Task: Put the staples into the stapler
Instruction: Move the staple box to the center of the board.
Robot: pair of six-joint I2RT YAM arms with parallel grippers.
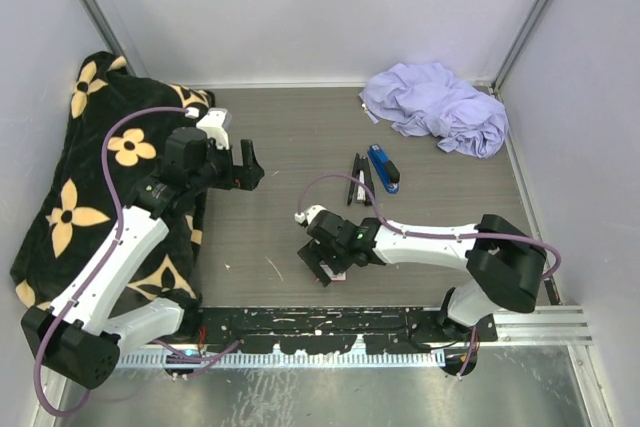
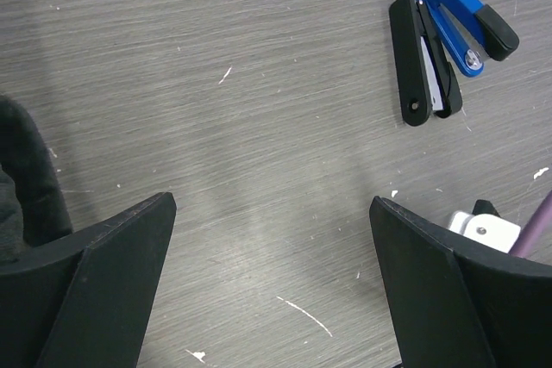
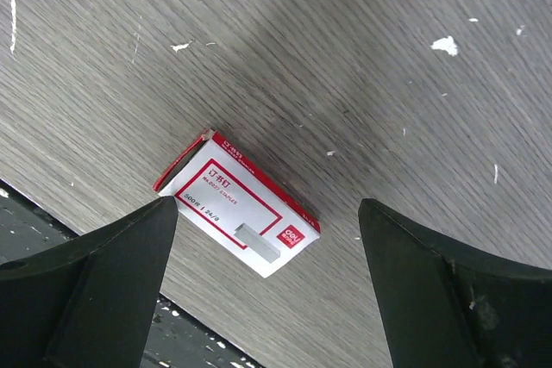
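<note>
The staples [image 3: 237, 213] look like a light, stiff card box, so pinch it across the long sides. The right tool [image 3: 267, 206] hangs wide open above it, empty.

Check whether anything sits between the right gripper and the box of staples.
Nothing visible does. The box of staples lies flat on the table directly below the open right gripper, with nothing on top of it.
</note>
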